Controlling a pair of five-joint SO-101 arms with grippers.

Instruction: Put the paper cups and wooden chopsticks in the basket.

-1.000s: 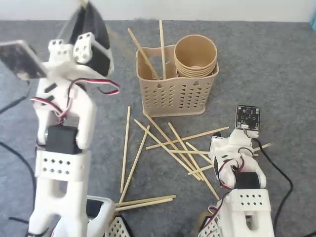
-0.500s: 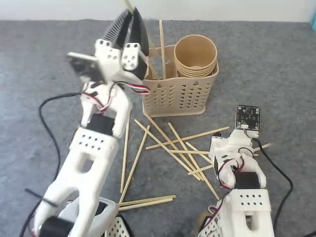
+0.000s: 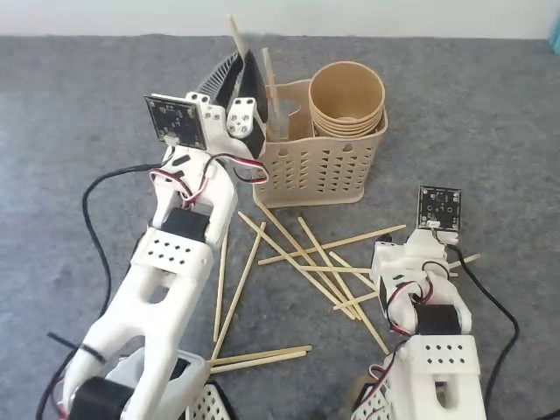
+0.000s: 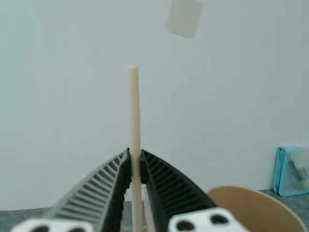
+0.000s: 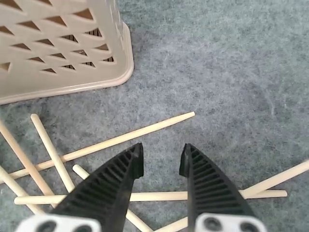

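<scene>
**A:** What is the left gripper (image 4: 134, 155) doing?

**B:** Its ribbed black jaws are pressed onto one wooden chopstick (image 4: 133, 111). They pinch it high on the shaft, so the pale, round stick stands nearly upright. In the high view the gripper sits right at the basket (image 3: 306, 175), on the side away from the cups. I judge that this hold lets the lower end drop straight through the open top.

**A:** And the right gripper (image 5: 161, 155)?

**B:** Its jaws are spread with nothing between them. It hangs low over the loose chopsticks (image 5: 130, 137) on the grey carpet (image 5: 217, 72), near the basket's foot — probably waiting there for its own pick.

**A:** Where are the task's things?

**B:** The paper cups (image 3: 347, 94) are nested in one brown stack inside the basket, a beige plastic tub with slotted walls. One more stick leans in beside them. Most of the chopsticks lie crisscrossed on the fuzzy carpet between the arms — thin and smooth, so likely to roll unless pinched squarely.
</scene>
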